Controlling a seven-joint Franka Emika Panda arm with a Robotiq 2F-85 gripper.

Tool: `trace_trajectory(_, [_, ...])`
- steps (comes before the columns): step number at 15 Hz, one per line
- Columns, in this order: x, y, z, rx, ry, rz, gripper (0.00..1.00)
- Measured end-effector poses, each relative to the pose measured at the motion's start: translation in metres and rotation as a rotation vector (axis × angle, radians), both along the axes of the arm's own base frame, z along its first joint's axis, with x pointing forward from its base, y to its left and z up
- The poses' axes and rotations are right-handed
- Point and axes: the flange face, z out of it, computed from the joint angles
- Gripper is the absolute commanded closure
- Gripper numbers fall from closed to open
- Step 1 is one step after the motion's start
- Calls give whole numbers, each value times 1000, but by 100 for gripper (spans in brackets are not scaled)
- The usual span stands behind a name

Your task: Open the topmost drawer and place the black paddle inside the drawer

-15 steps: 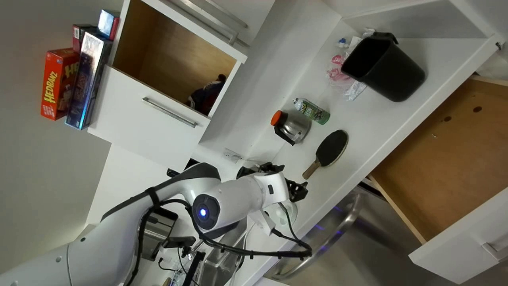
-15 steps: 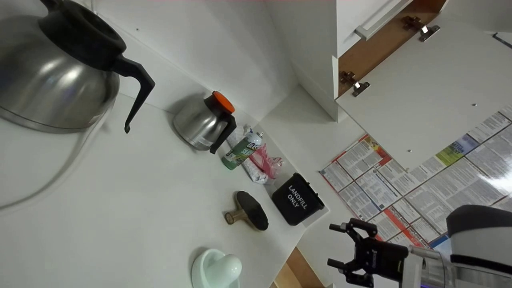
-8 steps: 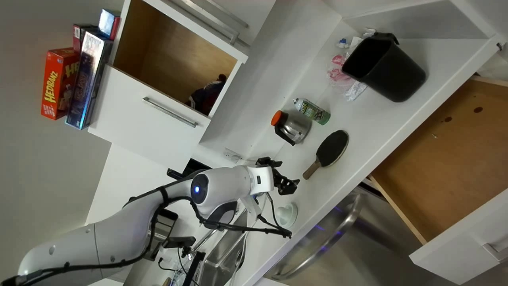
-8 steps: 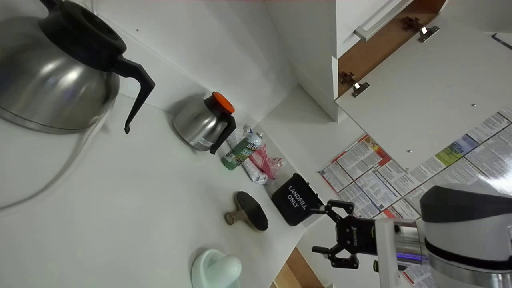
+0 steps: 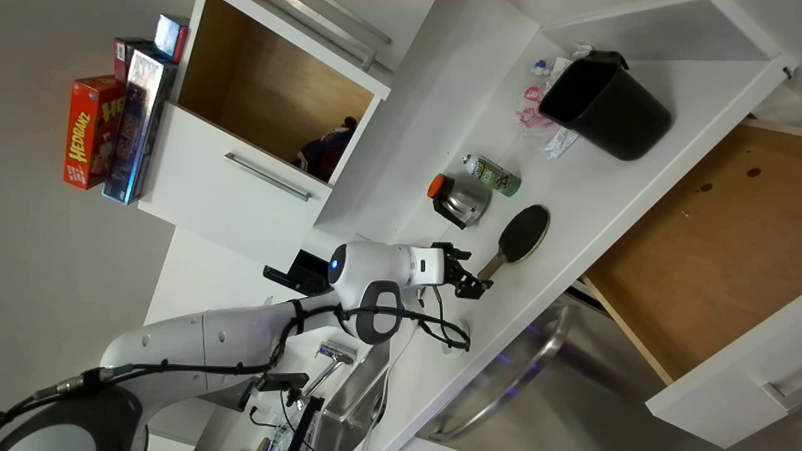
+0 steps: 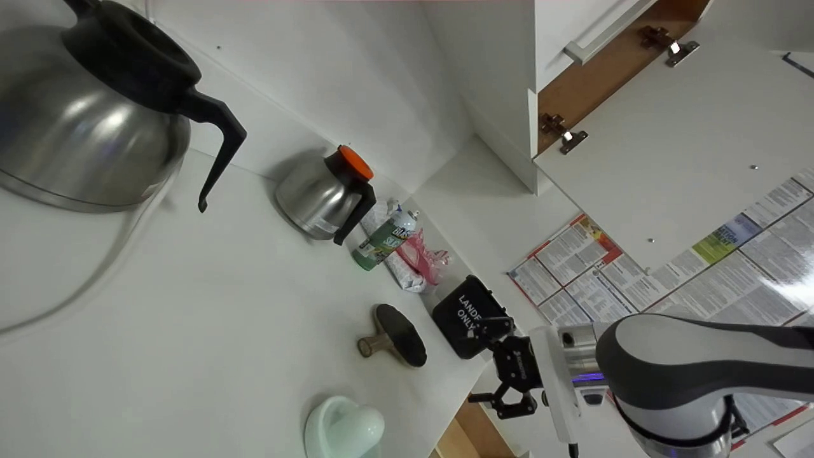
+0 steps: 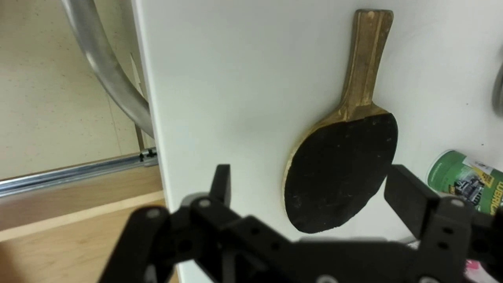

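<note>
The black paddle (image 7: 340, 173) lies flat on the white counter, its wooden handle (image 7: 365, 55) pointing away from my gripper in the wrist view. It shows in both exterior views, as the paddle (image 5: 526, 233) and the paddle (image 6: 400, 336). My gripper (image 7: 309, 177) hovers over the counter with fingers wide apart and holds nothing. In the wrist view the paddle's head appears between the fingertips, below them. An exterior view has the gripper (image 5: 478, 270) near the handle's end. The topmost drawer (image 5: 708, 263) is pulled out, its wooden inside bare.
A spray can (image 5: 495, 175) and an orange-lidded pot (image 5: 467, 200) stand behind the paddle. The black bin (image 5: 626, 113) sits farther along the counter. A pale mortar (image 6: 327, 426) is near the paddle too. A steel appliance handle (image 5: 539, 369) juts out below the counter's edge.
The arm has swung and reoriented; in an exterior view the open gripper has moved left, closer to the paddle and partly in front of the bin. Paddle and drawer have not moved.
</note>
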Motion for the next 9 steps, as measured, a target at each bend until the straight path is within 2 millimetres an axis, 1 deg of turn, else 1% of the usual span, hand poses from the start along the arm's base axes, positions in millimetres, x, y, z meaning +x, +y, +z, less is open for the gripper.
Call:
trace_trajectory(5, [28,17,21,-51,-2,2,0])
trace_trajectory(9, [47,32,28,-61,15,5,0])
